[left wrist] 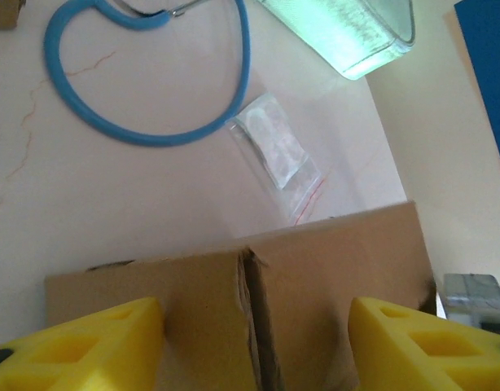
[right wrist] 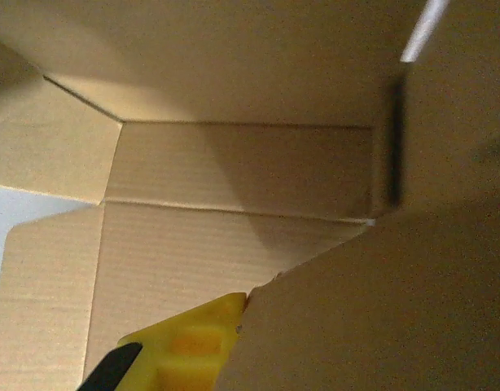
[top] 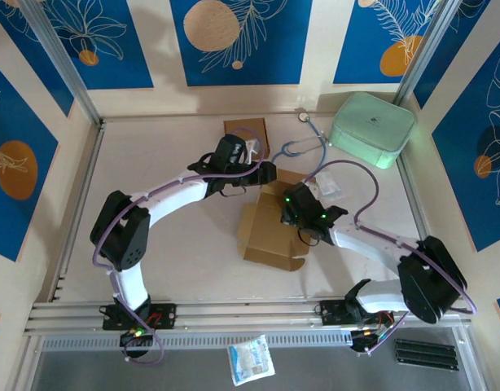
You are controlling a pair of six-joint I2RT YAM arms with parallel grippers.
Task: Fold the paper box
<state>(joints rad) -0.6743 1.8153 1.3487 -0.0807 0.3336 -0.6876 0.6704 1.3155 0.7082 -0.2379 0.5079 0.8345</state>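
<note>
The brown paper box (top: 266, 232) lies partly folded at the table's middle, with flaps spread toward the front. My left gripper (top: 262, 173) is at the box's far wall. In the left wrist view its yellow fingers (left wrist: 87, 342) stand wide apart and open, and a cardboard wall (left wrist: 315, 277) with a vertical seam lies between and behind them. My right gripper (top: 303, 216) reaches into the box from the right. One of its yellow fingers (right wrist: 185, 342) presses against the edge of a box flap (right wrist: 380, 309), and that flap hides the other finger.
A blue stethoscope (top: 303, 147) (left wrist: 144, 90) and a mint green case (top: 372, 129) (left wrist: 348, 32) lie behind the box at the back right. A small clear bag (top: 330, 187) (left wrist: 276, 155) lies next to the box. A brown card (top: 246, 130) lies at the back.
</note>
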